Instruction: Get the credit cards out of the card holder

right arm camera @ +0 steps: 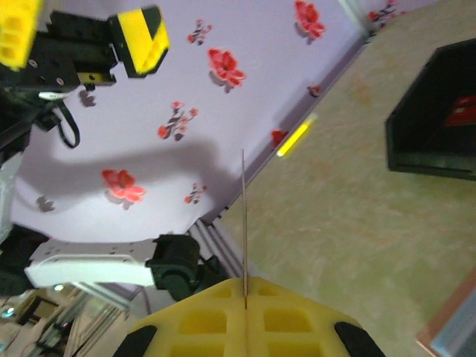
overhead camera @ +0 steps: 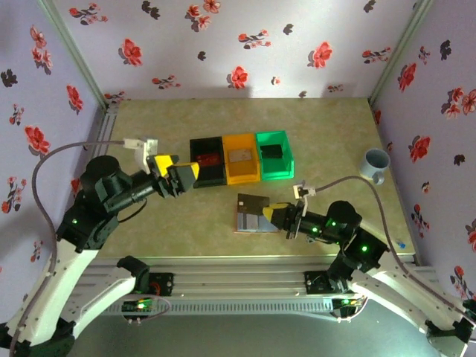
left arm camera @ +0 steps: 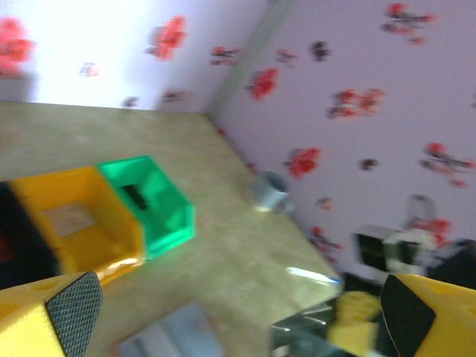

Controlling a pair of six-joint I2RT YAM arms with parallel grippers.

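Card holder (overhead camera: 251,216) lies opened flat on the tabletop (overhead camera: 327,126) on the near side of the bins, and the right gripper (overhead camera: 270,212) sits at its right edge with its jaws pressed together. In the right wrist view that gripper (right arm camera: 245,286) pinches a thin sheet seen edge-on, most likely a credit card (right arm camera: 244,223), with a corner of the holder (right arm camera: 455,336) at the bottom right. The hold looks shallow, so the card could twist or slide out on the way to a bin. Nothing pins the holder, so a card snagged in its pocket would drag the whole holder along. The left gripper (overhead camera: 178,175) hangs above the tabletop beside the black bin (overhead camera: 207,160), its fingers (left arm camera: 74,305) spread wide and holding nothing. A carry toward that bin could bring the two arms close. Hard to make out are the card's face, how far it sits between the jaws, and whether it is free of the pocket. The right gripper covers part of the holder from above, so I cannot tell whether other cards sit inside. The left wrist view is blurred by motion.
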